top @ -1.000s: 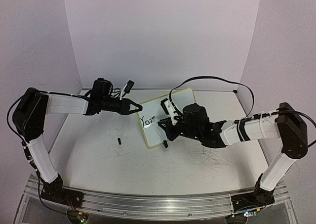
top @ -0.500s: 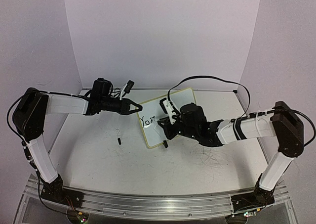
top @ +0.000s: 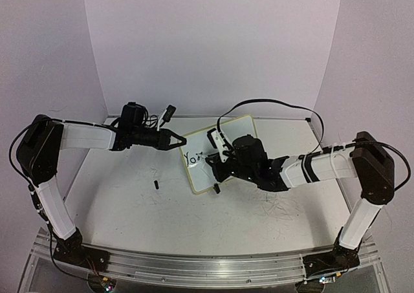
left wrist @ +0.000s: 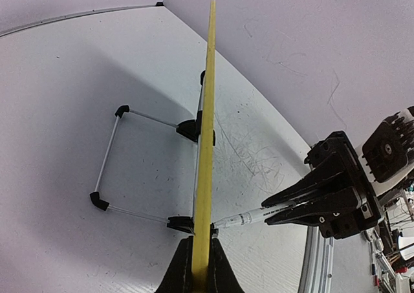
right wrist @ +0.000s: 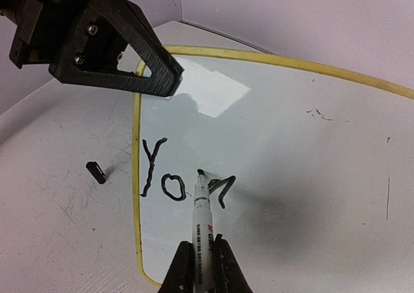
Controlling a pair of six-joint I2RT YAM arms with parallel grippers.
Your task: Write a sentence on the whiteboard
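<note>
The whiteboard (top: pixel 202 175), white with a pale yellow rim, stands tilted on the table at centre. My left gripper (top: pixel 183 140) is shut on its upper left rim, seen edge-on in the left wrist view (left wrist: pixel 207 144). My right gripper (top: pixel 217 167) is shut on a white marker (right wrist: pixel 202 218) whose black tip touches the board (right wrist: pixel 291 125). The sentence (right wrist: pixel 171 183) reads "Yo" plus an unfinished third letter near the board's left edge. It also shows small in the top view (top: pixel 192 157).
A small black marker cap (top: pixel 156 184) lies on the table left of the board, also in the right wrist view (right wrist: pixel 96 172). A wire stand (left wrist: pixel 113 157) props the board from behind. Faint grey scribbles (top: pixel 278 206) mark the table. Walls enclose the back and sides.
My right arm has shifted slightly left and toward the board, carrying the marker along the lettering. My left arm and the board have not moved.
</note>
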